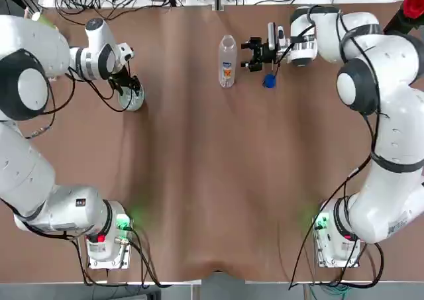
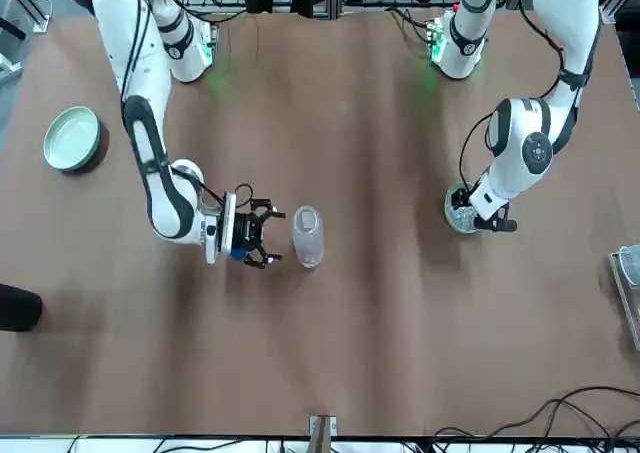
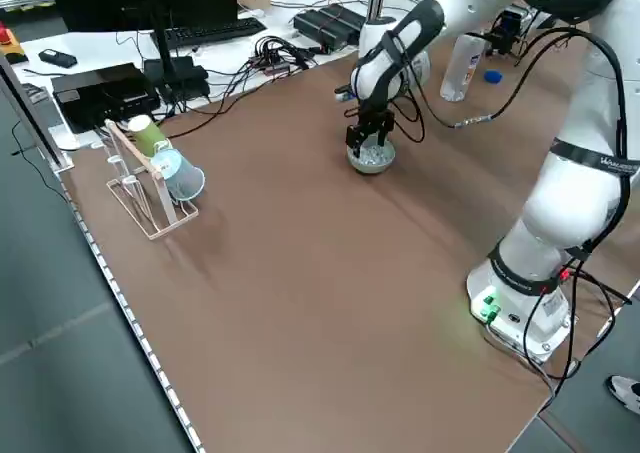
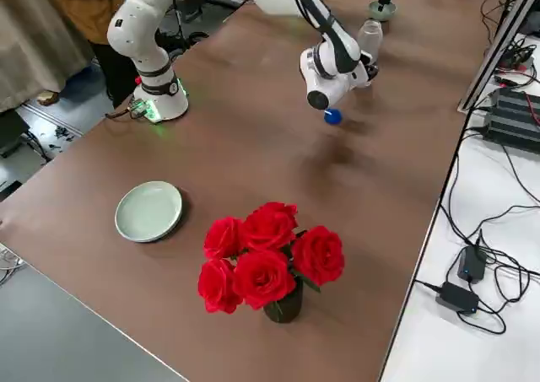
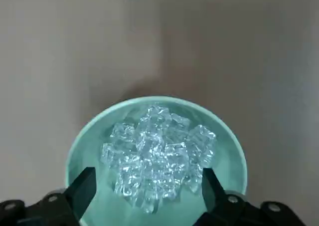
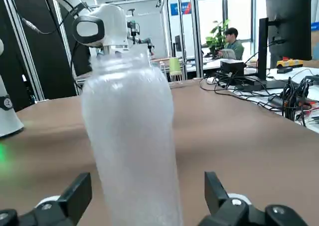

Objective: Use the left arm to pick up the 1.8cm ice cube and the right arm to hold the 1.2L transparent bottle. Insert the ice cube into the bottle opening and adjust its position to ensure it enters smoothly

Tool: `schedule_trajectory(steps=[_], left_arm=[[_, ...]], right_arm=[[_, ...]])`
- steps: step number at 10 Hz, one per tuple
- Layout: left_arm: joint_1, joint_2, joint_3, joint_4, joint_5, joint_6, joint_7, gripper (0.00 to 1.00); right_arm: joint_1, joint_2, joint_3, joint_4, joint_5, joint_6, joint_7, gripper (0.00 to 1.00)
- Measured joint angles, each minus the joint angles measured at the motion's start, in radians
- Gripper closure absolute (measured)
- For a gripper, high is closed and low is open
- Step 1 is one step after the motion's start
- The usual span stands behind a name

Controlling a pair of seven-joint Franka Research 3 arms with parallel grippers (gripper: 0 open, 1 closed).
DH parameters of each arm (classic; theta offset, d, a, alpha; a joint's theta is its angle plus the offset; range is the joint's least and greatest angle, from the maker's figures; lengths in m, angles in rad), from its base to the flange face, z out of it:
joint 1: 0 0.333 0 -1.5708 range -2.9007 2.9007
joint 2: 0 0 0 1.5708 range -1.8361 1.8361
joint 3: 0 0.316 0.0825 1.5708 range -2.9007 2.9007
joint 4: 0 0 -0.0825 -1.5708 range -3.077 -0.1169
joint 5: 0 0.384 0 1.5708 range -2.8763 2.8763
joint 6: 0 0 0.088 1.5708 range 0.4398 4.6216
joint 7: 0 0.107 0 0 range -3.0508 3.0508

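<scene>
The clear bottle (image 1: 227, 61) stands upright and uncapped at the far middle of the table, its label band (image 1: 227, 70) facing my bases. My right gripper (image 1: 249, 53) is level with the bottle, just to its right, and open. In the right wrist view the bottle (image 6: 132, 136) fills the space ahead between the spread fingers (image 6: 75, 196), which do not touch it. Several ice cubes (image 5: 157, 153) lie heaped in a small pale green bowl (image 5: 82, 141). My left gripper (image 5: 149, 186) hangs open just above that bowl (image 1: 136, 102), holding nothing.
A blue cap (image 1: 269, 81) lies on the table under the right wrist. A green plate (image 2: 72, 138) and a vase of red roses (image 4: 270, 255) sit at the robot's right side. A wooden cup rack (image 3: 150, 178) stands at the left edge. Cables and equipment lie along the far edge.
</scene>
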State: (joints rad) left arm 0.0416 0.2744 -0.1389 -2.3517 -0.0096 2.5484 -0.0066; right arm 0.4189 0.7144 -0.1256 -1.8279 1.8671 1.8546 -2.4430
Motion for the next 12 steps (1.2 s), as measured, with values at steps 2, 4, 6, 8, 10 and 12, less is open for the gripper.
schedule_trajectory(steps=[2, 4, 6, 8, 10, 12], left_arm=[[-0.001, 0.033, 0.000, 0.000, 0.000, 0.015, 0.001, 0.06], [-0.004, 0.040, 0.000, 0.001, 0.000, 0.022, 0.002, 0.09], [-0.004, 0.040, 0.000, 0.002, 0.000, 0.023, 0.002, 0.36], [-0.004, 0.039, 0.000, 0.006, 0.000, 0.023, 0.003, 0.60], [-0.004, 0.040, -0.001, 0.007, 0.001, 0.023, 0.003, 0.60], [-0.004, 0.039, -0.001, 0.008, 0.001, 0.023, 0.003, 0.60]], right_arm=[[0.004, 0.054, 0.004, 0.036, 0.018, -0.007, -0.021, 0.00], [0.004, 0.063, 0.008, 0.043, 0.034, -0.007, -0.023, 0.00], [0.008, 0.070, 0.025, 0.044, 0.063, -0.007, -0.041, 0.00], [0.025, 0.081, 0.028, 0.046, 0.077, -0.007, -0.046, 0.00], [0.034, 0.091, 0.028, 0.046, 0.088, -0.007, -0.050, 0.00], [0.035, 0.099, 0.028, 0.048, 0.093, -0.008, -0.061, 0.00]])
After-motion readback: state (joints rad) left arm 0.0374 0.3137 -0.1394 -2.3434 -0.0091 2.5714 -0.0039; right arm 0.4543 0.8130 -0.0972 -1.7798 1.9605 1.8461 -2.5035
